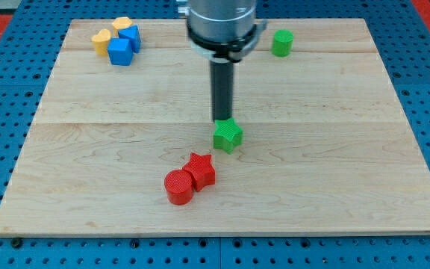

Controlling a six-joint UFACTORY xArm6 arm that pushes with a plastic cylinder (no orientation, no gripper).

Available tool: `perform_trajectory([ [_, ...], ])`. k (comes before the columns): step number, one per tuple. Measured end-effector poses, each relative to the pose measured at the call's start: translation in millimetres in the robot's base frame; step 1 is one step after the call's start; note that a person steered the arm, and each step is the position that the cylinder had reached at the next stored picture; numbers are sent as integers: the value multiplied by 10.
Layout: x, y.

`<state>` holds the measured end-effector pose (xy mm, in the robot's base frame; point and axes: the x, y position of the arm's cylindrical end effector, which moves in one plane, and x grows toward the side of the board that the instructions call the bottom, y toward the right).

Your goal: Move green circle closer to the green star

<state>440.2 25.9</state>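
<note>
Tip (222,120) at green star (228,135) top edge, seemingly touching; green circle (281,42) well apart, upper right.

Green blocks, two: green star (228,135) and green circle (281,42).
Red blocks, two: red circle (178,187) and red star (200,169).
Blue blocks, two: blue cube (120,51); second blue block (131,36), shape unclear.
Yellow blocks, two: yellow heart (101,40); second yellow block (121,24), shape unclear.
Eight blocks total on one wooden board (349,149).
</note>
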Motion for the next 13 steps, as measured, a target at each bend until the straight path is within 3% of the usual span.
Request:
perform_trajectory([
  [1, 274, 221],
  [3, 541, -165],
  [4, 143, 253],
  [5, -538, 1342],
  [6, -1094, 2018],
  [7, -1719, 1863],
  [8, -2057, 1314],
  [9, -2028, 607],
  [10, -1776, 389],
  [11, -1950, 443],
  [12, -1820, 647],
  [13, -1343, 660],
])
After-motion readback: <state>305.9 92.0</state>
